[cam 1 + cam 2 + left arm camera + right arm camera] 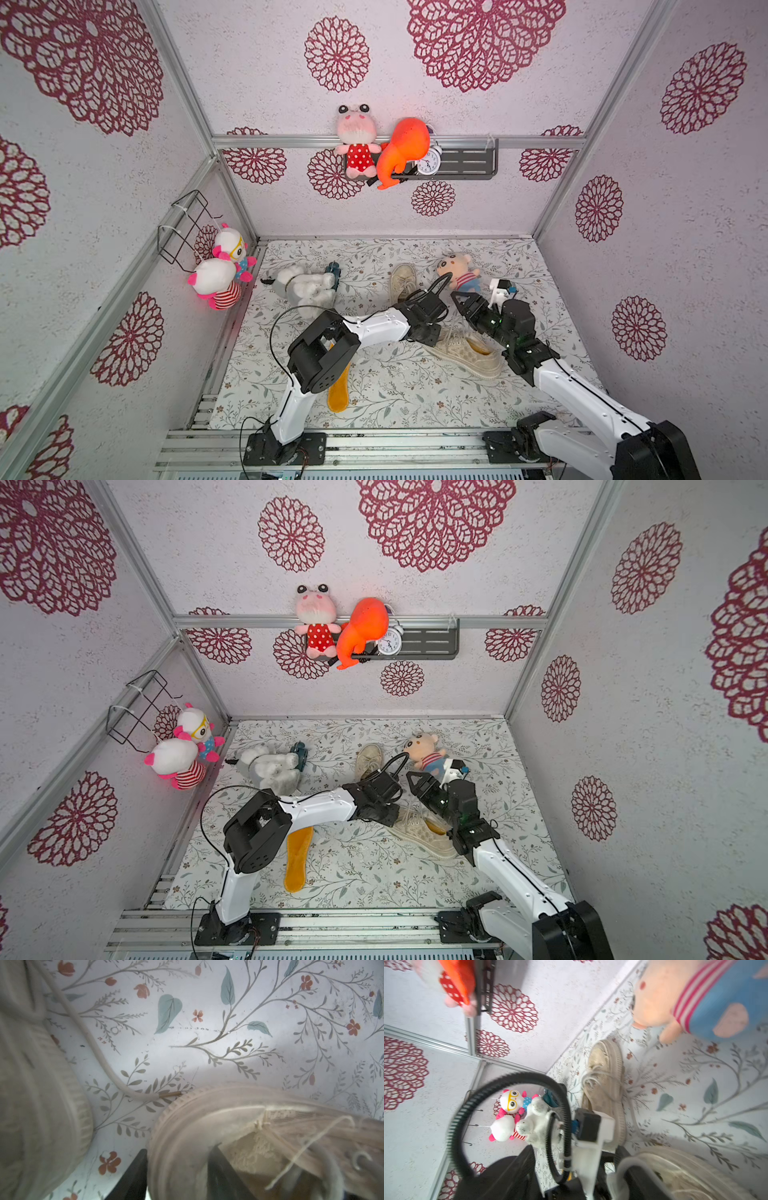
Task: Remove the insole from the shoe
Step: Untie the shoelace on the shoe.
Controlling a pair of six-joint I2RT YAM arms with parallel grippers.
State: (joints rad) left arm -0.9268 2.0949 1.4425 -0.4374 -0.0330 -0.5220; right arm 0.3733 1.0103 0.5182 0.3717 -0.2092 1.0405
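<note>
Aluminium rails carry both arm bases at the front edge. Just beyond them a loose yellow insole lies flat on the floral mat. It is near-left of the beige sneaker, well apart from it and partly under the left arm's elbow.

The sneaker rests mid-mat, and a second insole, also yellow, shows inside its opening. The left gripper is clamped on the sneaker's rounded end. In the left wrist view one of its black fingers sits inside the rim and the other outside, with the wall between them.

The right gripper hangs above the sneaker's far side, jaws parted with nothing seen between them. Blurred cream laces lie beside one finger in the right wrist view.

Past the beige sneaker lie its twin shoe, a boy doll straight beyond the sneaker, and a grey-and-white plush dog far-left. Farthest off, a dark wall shelf bears a frog plush, an orange plush and an alarm clock.
</note>
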